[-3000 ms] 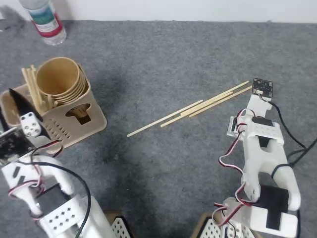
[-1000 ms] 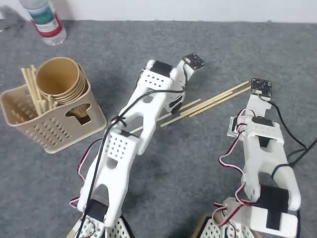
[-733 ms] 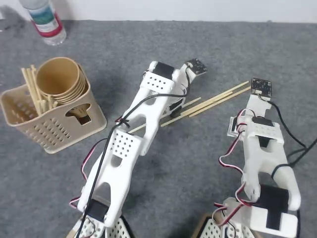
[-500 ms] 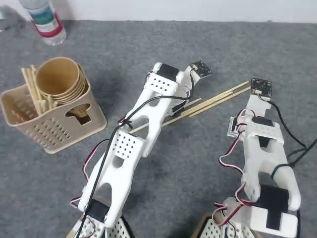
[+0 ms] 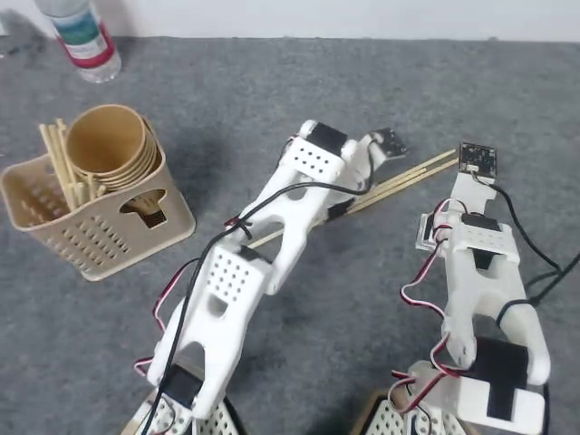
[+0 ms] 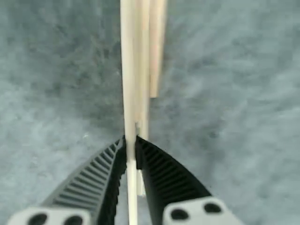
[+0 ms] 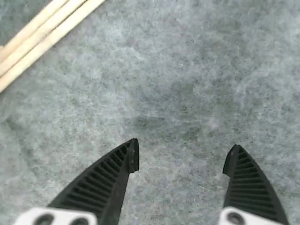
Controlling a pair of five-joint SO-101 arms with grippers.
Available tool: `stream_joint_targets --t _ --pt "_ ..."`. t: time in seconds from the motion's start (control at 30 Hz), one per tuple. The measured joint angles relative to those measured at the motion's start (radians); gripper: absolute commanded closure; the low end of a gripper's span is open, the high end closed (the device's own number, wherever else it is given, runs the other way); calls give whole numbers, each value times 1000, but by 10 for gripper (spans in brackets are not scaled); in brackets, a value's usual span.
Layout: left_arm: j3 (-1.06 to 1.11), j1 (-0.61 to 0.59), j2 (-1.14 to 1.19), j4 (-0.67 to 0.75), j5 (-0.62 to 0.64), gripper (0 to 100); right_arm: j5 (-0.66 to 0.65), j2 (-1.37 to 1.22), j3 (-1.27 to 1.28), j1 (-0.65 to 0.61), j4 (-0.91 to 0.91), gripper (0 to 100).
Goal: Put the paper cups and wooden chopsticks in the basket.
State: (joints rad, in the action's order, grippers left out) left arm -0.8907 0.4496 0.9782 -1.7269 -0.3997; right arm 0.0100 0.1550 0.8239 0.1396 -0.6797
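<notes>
Wood, pale and bare: the wooden chopsticks [image 5: 412,174] lie loose on the grey mat [image 5: 272,82] in a slanted, overlapping line, thin and straight, between the two arms. More sticks stand in the beige basket [image 5: 109,231] over at the left, beside a nested stack of tan paper cups [image 5: 109,140] leaning in the same basket. A plastic bottle [image 5: 82,36] stands at the far edge behind it.

From the left wrist view, the left gripper [image 6: 130,140] has its ribbed black fingers pressed together on one stick [image 6: 129,70] of the bundle, down at the mat. The right gripper [image 7: 183,154] hangs just over the mat with its fingers spread wide, and the near ends of the sticks [image 7: 42,33] lie off to one side of it.

Three seconds ago the left arm [image 5: 299,208] was drawn back by the basket. It has since swung across over the sticks, and in the last second its wrist has slid further along them toward the right arm [image 5: 476,245], which has not shifted. The sticks lie where they did.
</notes>
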Motion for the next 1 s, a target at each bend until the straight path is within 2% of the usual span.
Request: stream_joint_targets --t 0.13,0.23,0.47,0.63,0.83,1.0 --pt "49 17 -212 -3 92 990 0 0 0 0 0 700" --pt "77 -14 -393 -6 180 990 0 0 0 0 0 700" --pt "106 -218 -796 -8 350 991 0 0 0 0 0 700" --pt "199 -379 -1091 -6 374 991 0 0 0 0 0 700" --pt "451 -624 -1413 149 408 991 0 0 0 0 0 700" --pt "727 -825 -1748 402 439 990 0 0 0 0 0 700"
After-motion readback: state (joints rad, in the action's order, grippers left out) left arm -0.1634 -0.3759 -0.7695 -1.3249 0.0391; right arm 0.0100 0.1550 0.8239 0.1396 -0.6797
